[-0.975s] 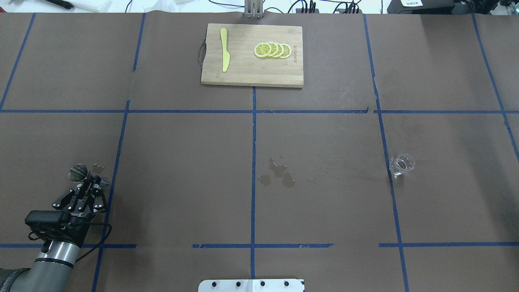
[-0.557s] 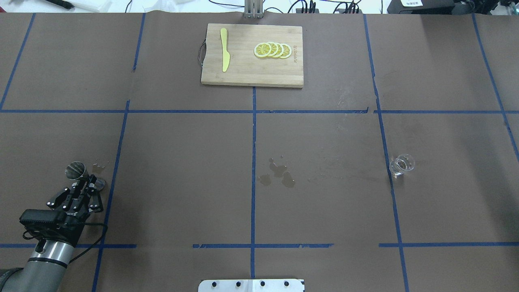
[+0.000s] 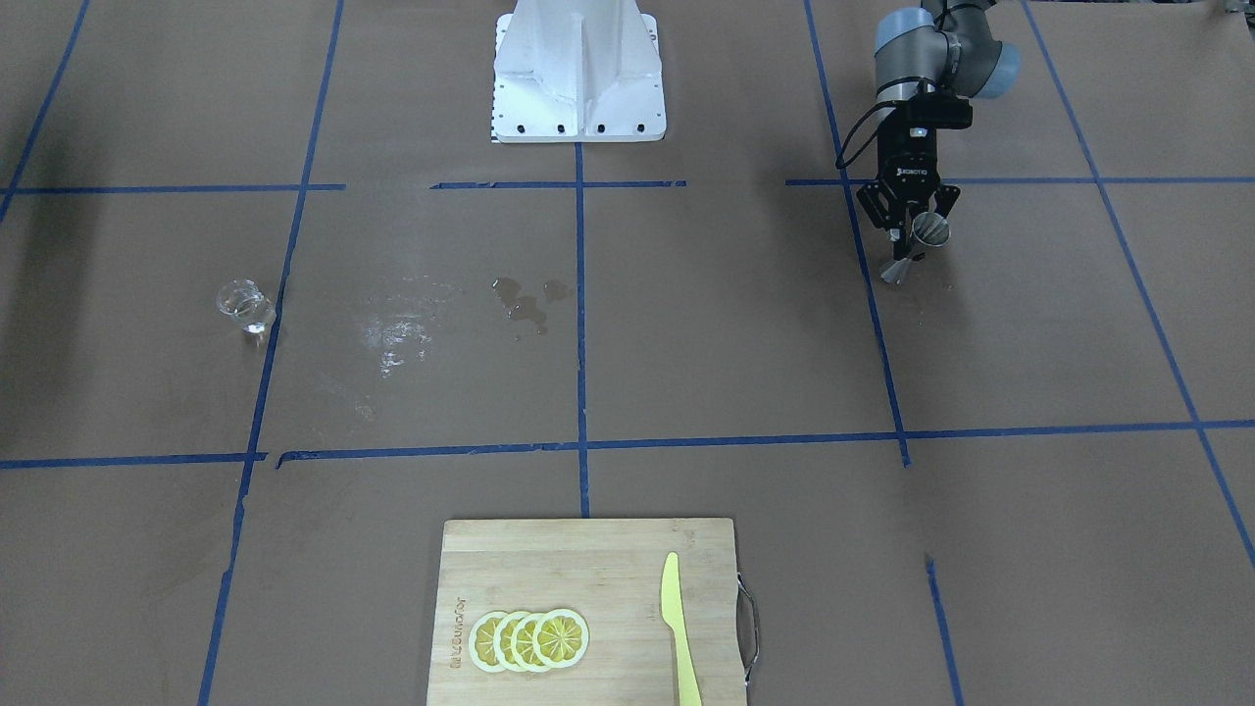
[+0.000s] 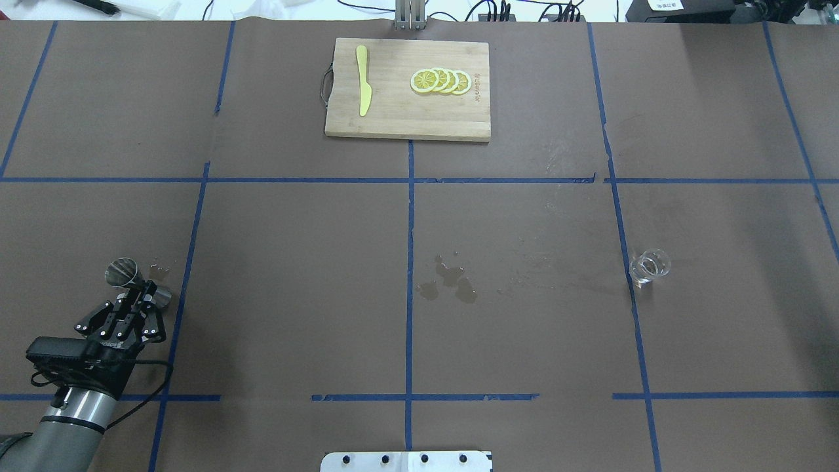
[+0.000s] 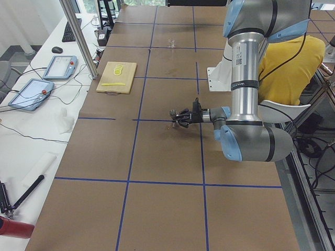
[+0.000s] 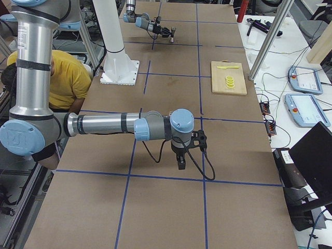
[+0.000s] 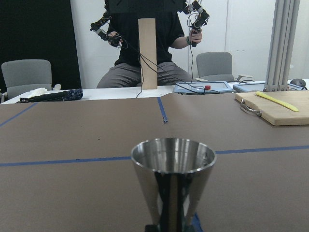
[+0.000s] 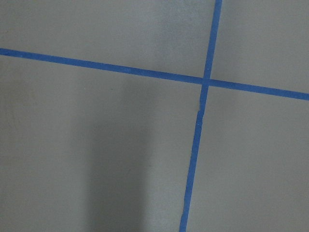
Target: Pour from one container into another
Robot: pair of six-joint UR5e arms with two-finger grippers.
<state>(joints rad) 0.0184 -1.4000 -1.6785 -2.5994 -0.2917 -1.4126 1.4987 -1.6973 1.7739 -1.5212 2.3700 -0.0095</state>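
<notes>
A steel jigger (image 4: 122, 273) is held at its waist by my left gripper (image 4: 139, 293), which is shut on it near the table's left front. From across the table the jigger (image 3: 929, 230) shows in the left gripper (image 3: 908, 238). In the left wrist view its open steel cup (image 7: 173, 173) stands upright, close in front of the camera. A small clear glass beaker (image 4: 649, 266) stands far off on the right side and shows again as the beaker (image 3: 243, 302) from the front. My right gripper (image 6: 181, 157) shows only in the exterior right view; I cannot tell its state.
A wooden cutting board (image 4: 393, 118) at the far middle carries a yellow knife (image 4: 362, 78) and lemon slices (image 4: 440, 80). Wet spill patches (image 4: 449, 279) lie at the table's centre, and smaller drops (image 4: 159, 268) beside the jigger. Blue tape lines cross the brown table cover.
My left gripper has risen a little, carrying the jigger with it. The beaker has not moved.
</notes>
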